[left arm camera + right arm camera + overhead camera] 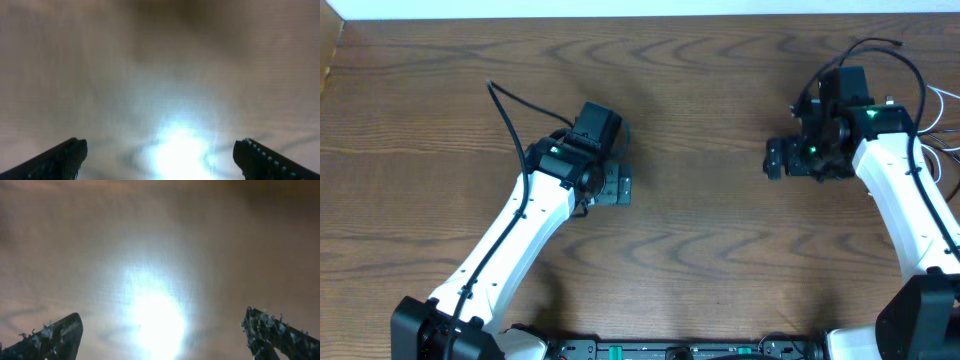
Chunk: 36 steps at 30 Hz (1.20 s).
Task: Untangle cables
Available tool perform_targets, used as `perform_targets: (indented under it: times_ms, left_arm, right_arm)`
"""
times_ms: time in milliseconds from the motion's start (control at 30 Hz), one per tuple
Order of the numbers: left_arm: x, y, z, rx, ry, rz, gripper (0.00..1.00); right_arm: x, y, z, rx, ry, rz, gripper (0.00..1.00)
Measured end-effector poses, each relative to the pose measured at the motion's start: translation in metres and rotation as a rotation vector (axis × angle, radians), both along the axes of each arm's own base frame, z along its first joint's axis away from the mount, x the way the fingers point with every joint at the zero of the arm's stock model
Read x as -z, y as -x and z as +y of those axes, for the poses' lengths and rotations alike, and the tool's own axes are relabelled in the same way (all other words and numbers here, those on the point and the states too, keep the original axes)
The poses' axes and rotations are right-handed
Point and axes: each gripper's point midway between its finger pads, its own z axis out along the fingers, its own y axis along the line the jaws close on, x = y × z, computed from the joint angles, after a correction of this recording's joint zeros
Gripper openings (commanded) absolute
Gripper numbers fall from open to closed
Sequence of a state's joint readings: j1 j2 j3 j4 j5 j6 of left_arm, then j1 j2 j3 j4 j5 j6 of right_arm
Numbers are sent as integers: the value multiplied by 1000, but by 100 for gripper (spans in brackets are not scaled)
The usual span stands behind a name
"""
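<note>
The cables [940,95] appear to be the thin white and dark strands at the far right edge of the table [700,250], behind the right arm and partly cut off by the frame; whether they are knotted cannot be told. Both claws are released and empty: the left claw [617,185] hangs over bare wood left of the middle, and the right claw [775,158] hangs over bare wood right of the middle, well apart from the strands.

The main risk is a wrong grab. Each arm carries its own thicker black cord [505,110], and the right arm's cord loops close to the thin strands, so a claw reaching there could close on it instead. The strands also lie near the table's edge, so a careless pull might drag them off. The right arm would have to reach back past its own body, which may be awkward.

Only the overhead view shows the strands and where the arms stand. The wrist views show only what lies beneath: the left claw [160,146] and the right claw [162,316] each have their tips spread wide over glare-lit wood, with nothing between.
</note>
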<state>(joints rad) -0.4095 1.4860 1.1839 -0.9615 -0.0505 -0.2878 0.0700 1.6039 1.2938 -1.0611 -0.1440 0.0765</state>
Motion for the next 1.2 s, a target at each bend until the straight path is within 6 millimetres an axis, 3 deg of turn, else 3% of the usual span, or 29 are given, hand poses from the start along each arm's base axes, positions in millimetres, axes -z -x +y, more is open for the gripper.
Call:
perform_targets:
  times_ms: [267, 467, 600, 733, 800, 1033, 1200]
  left_arm:
    - [6, 47, 15, -104, -37, 194, 98]
    - [12, 51, 12, -100, -3, 175, 99]
    - [15, 52, 12, -76, 51, 61, 99]
    - [4, 57, 16, -50, 114, -108, 99]
    - [-8, 63, 24, -45, 139, -235, 99]
    - [-54, 71, 56, -111, 126, -538, 99]
    - [-66, 73, 66, -139, 110, -604, 99]
  right_arm:
    - [26, 43, -20, 109, -7, 187, 99]
    - [59, 64, -15, 95, -9, 235, 99]
    - [70, 67, -7, 80, -19, 127, 99]
    - [43, 64, -2, 66, -35, -86, 99]
    - [7, 62, -4, 65, -36, -278, 99]
    - [-77, 81, -21, 112, 5, -672, 99]
    - [-106, 95, -29, 137, 16, -807, 99]
